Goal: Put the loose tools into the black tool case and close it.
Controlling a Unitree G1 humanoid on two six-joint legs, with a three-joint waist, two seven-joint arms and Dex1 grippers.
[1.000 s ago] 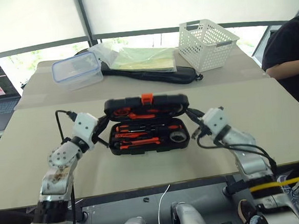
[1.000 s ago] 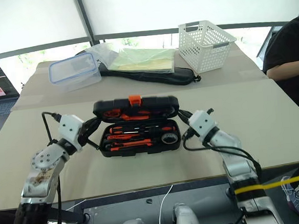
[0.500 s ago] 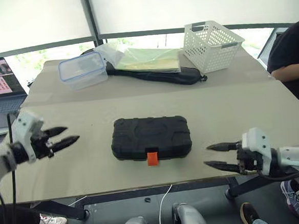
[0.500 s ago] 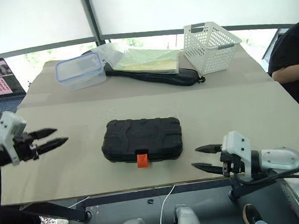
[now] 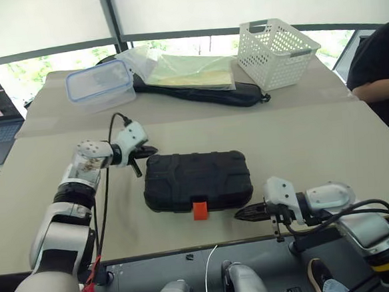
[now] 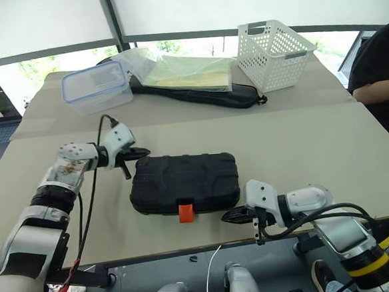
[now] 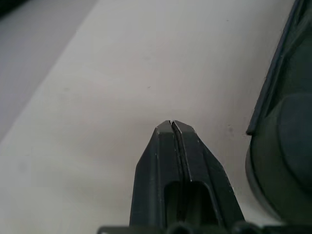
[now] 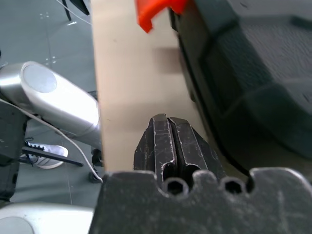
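The black tool case (image 5: 197,180) lies shut in the middle of the near table (image 5: 314,144), lid down over whatever it holds, so no loose tools can be seen on the tabletop around it. Its small orange latch (image 5: 199,210) hangs off the front edge toward the robot and, judging by how it juts out in the right wrist view, looks not yet pressed home. The left gripper (image 5: 143,151) sits just beside the case's far left corner, its two black fingers (image 7: 173,161) clenched together on nothing, the tips low over bare table. The right gripper (image 5: 247,214) lies low at the table's near edge, just off the case's front right corner, fingers (image 8: 168,146) likewise pressed shut and empty, pointing across toward the latch. By this reading the packing step is done and the closing step is nearly finished; what appears to remain is securing the latch. That calls for the case to be turned so its latch faces right, and for the right gripper to meet the orange tab from that side, with the left at the case. Farther back stand a clear lidded container (image 5: 100,90), a long black soft bag (image 5: 207,95) under a plastic sleeve (image 5: 186,72), and a white basket (image 5: 276,51); a person's arm (image 5: 381,87) rests at the right edge.
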